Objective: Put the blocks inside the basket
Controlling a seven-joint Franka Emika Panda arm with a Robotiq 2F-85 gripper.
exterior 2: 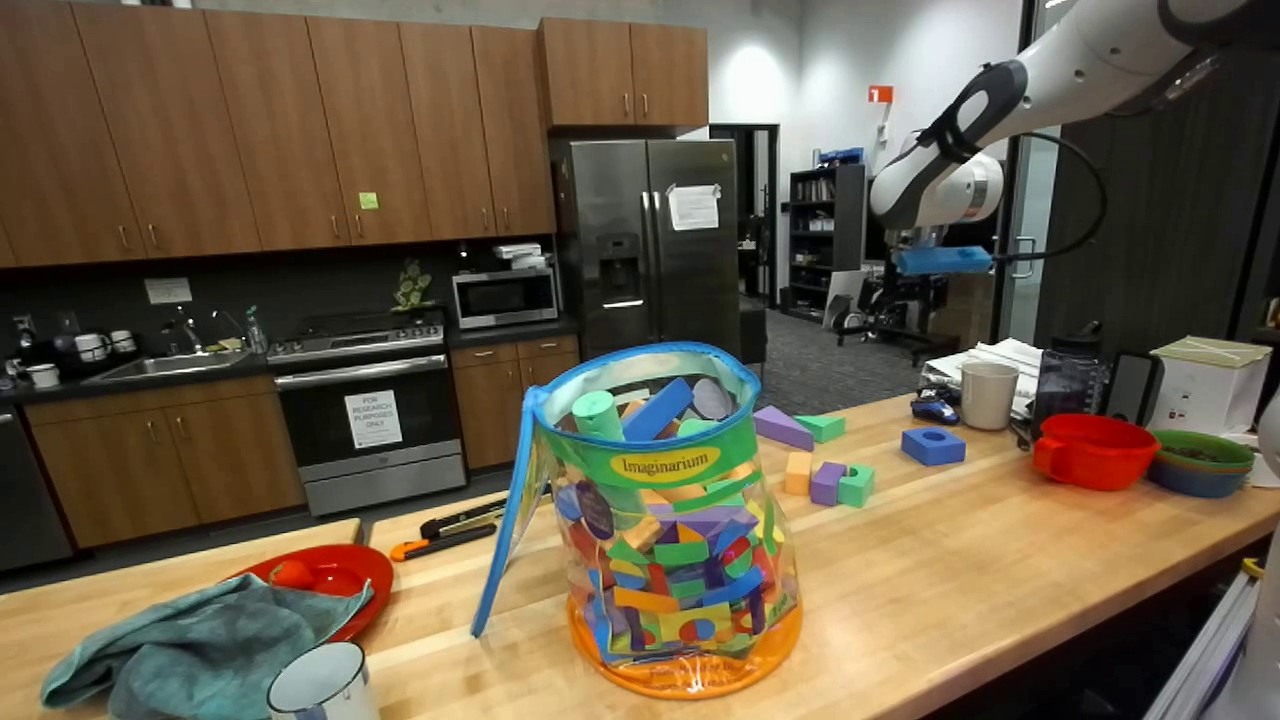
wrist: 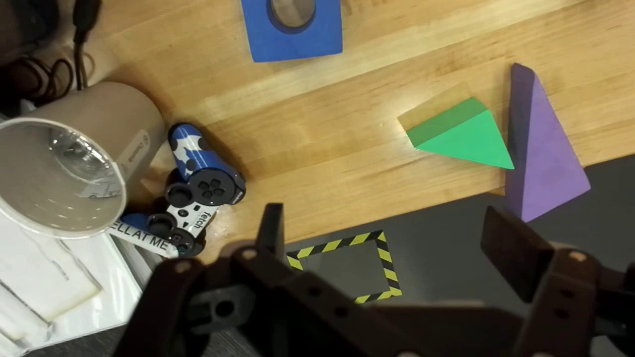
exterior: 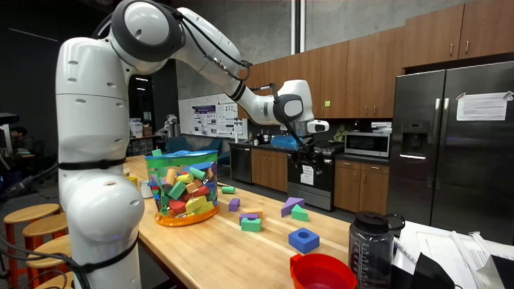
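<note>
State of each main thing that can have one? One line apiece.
Gripper: open, nothing held
Basket: upright, holding blocks
Basket lid: open, hanging down
Blue block: on table, outside basket
Other loose blocks: on table, outside basket
Water bottle: upright, cap on
Red bowl: upright
Beige cup: upright
Oven: shut
Microwave: shut
Fridge: shut
Dishwasher: shut

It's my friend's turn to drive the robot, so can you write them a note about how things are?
Gripper: open, holding nothing, up in the air.
Basket: standing on the table, top open.
Done: lots of blocks are inside it.
Left, nearer it: green cylinder, two purple blocks, orange block, green notched block.
Left, farther out: purple triangle, green triangle, blue block with a hole.
</note>
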